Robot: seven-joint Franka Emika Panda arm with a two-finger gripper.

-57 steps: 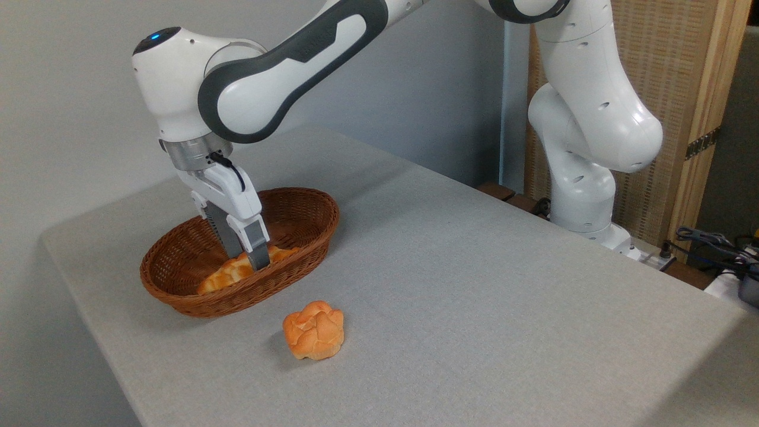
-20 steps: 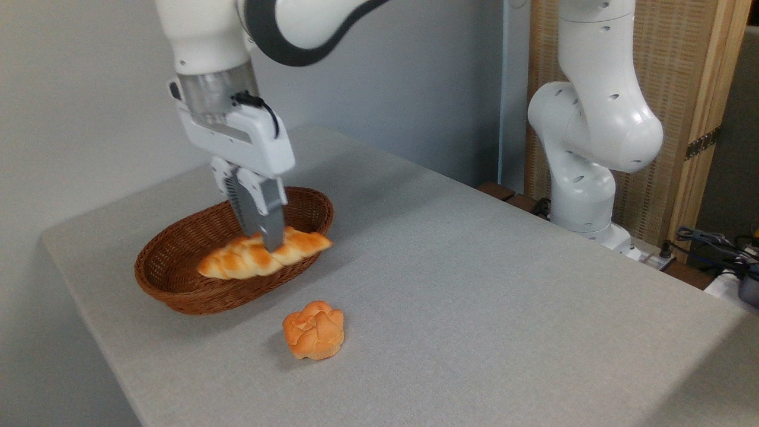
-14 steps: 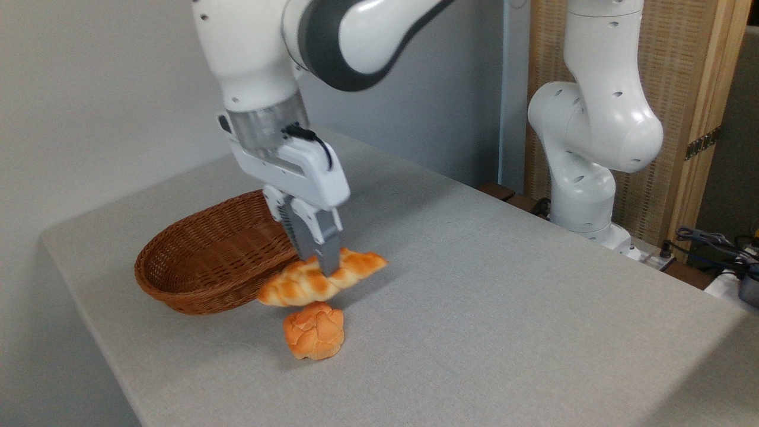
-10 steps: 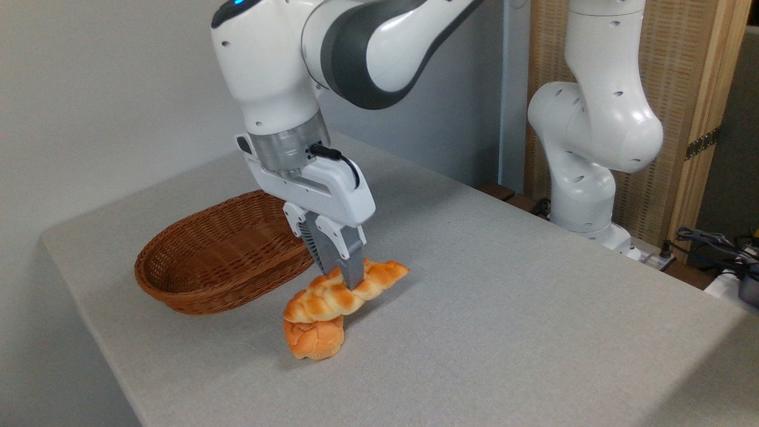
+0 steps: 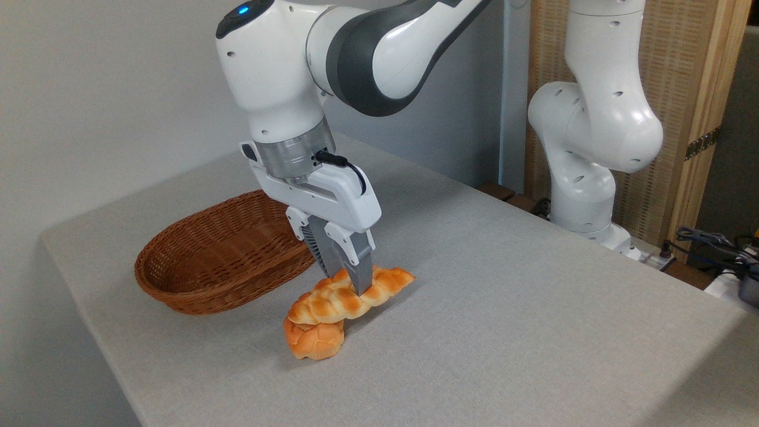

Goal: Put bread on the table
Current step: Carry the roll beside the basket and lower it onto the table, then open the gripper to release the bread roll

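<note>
Room: a plain pale wall stands behind my arm, with a woven tan screen in a light wooden frame (image 5: 682, 89) at the right, and a tangle of dark cables (image 5: 714, 246) beyond the table's right edge.
Surface: one large flat rectangular table covered in light grey fabric-like material (image 5: 504, 308); it fills most of the view, with a rounded corner at the left.
Arm: one white and dark grey arm (image 5: 367, 53), mine, its base standing at the table's far right edge, reaching across and bending down toward the front left.
Basket: one brown oval wicker basket (image 5: 207, 261), standing on the table at the left; what I can see of its inside holds nothing.
Tool: my one white two-finger gripper with grey fingers (image 5: 350, 284) points down and is opening around the middle of the loaf.
Loaf: one elongated braided golden-orange bread with paler creases (image 5: 332, 299), roughly level just right of the basket and outside it; its right end is low over the cloth, and whether it touches I cannot tell.
Roll: one small round knotted orange roll (image 5: 314, 341) on the table, directly under the loaf's left end; the two look to be touching.
</note>
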